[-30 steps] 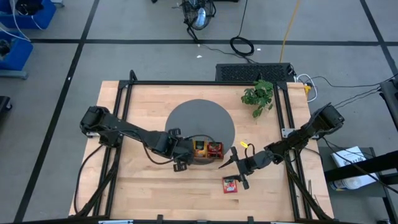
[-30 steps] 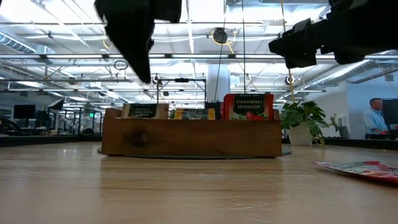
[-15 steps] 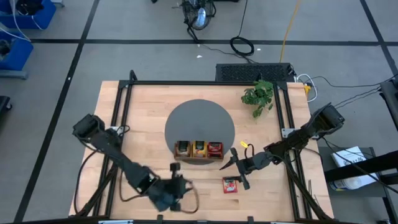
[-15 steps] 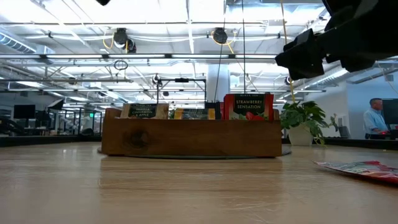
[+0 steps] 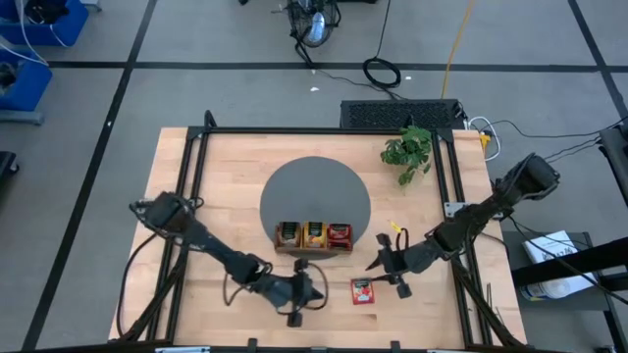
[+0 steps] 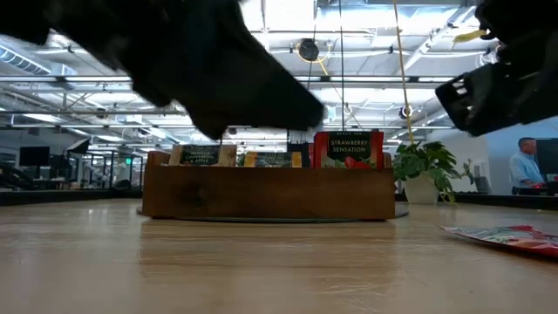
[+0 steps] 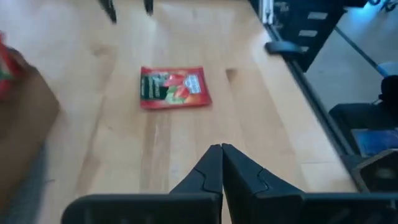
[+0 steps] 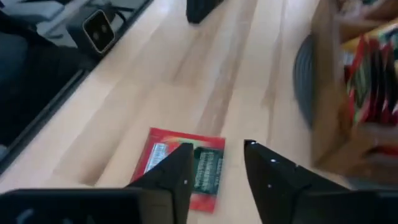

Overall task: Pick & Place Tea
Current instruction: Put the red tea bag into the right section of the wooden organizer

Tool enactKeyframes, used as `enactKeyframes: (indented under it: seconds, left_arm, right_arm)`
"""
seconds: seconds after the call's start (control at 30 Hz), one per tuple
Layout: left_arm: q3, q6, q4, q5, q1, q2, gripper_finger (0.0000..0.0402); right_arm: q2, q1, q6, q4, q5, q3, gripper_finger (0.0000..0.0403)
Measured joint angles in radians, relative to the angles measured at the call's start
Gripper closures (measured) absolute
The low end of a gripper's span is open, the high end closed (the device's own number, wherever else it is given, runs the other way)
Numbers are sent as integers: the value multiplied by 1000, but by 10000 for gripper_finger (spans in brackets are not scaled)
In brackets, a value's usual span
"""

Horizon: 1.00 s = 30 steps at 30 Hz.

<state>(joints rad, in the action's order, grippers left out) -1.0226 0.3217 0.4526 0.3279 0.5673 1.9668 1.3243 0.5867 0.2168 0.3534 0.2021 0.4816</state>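
Left gripper [image 5: 302, 294] is sitting clenched and empty over the counter [image 5: 216, 196] near its 6 o'clock edge, fingers [image 7: 211, 168] pressed together in the left wrist view, just at 9 o'clock of the loose red sachet [image 5: 364, 291]. That sachet is lying flat on the counter at about 5 o'clock from the tray [image 5: 314, 236], label up, touching neither gripper; it is also showing in the left wrist view [image 7: 172, 88], the right wrist view [image 8: 186, 167] and at the right edge of the low view [image 6: 510, 236]. Right gripper [image 5: 390, 263] is hovering just at 1 o'clock of the sachet, jaws parted and holding nothing, with the left-hand finger overlapping the sachet in its own wrist view. The tray is sitting at the 6 o'clock edge of the grey disc [image 5: 314, 196], carrying standing sachets in all three compartments: brownish in the 9 o'clock one, orange-yellow in the middle, red in the 3 o'clock one. In the low view a red "Strawberry Sensation" sachet [image 6: 348, 149] is standing upright above the tray wall [image 6: 261, 194]. A small plant [image 5: 408, 150] is standing at the counter's 1 o'clock corner. A person [image 6: 526, 166] is showing in the room beyond, at the low view's right.
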Motion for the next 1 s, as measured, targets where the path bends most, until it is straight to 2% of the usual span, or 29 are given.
enactKeyframes:
  seconds: [0.1, 0.2, 0.33, 0.43, 0.53, 0.63, 0.73, 0.83, 1.0]
  left_arm:
    - [-27, 1, 40, -68, -35, 65, 387]
    - [-114, -2, 47, -156, -71, 138, 397]
    - [-291, -36, -108, -259, -105, 231, 392]
    - [-435, -78, -261, -278, -105, 279, 395]
    - [-526, -110, -363, -279, -99, 312, 397]
    - [-561, -112, -391, -278, -101, 322, 390]
    - [-567, -98, -382, -278, -110, 319, 396]
    - [-567, -91, -343, -328, -118, 321, 397]
    - [-567, -84, -346, -351, -127, 320, 398]
  right_arm:
    - [-5, 9, 66, 0, -58, 0, 281]
    - [-2, 10, 137, -14, -75, 0, 282]
    - [13, 9, 212, -71, -72, 0, 268]
    - [47, 6, 285, -110, -38, 0, 253]
    - [85, 3, 338, -103, 32, -3, 238]
    - [120, -5, 372, -78, 25, -5, 226]
    - [147, -17, 428, -79, -43, -5, 218]
    - [171, -23, 486, -70, -88, -5, 215]
    - [180, -24, 503, -58, -101, -4, 217]
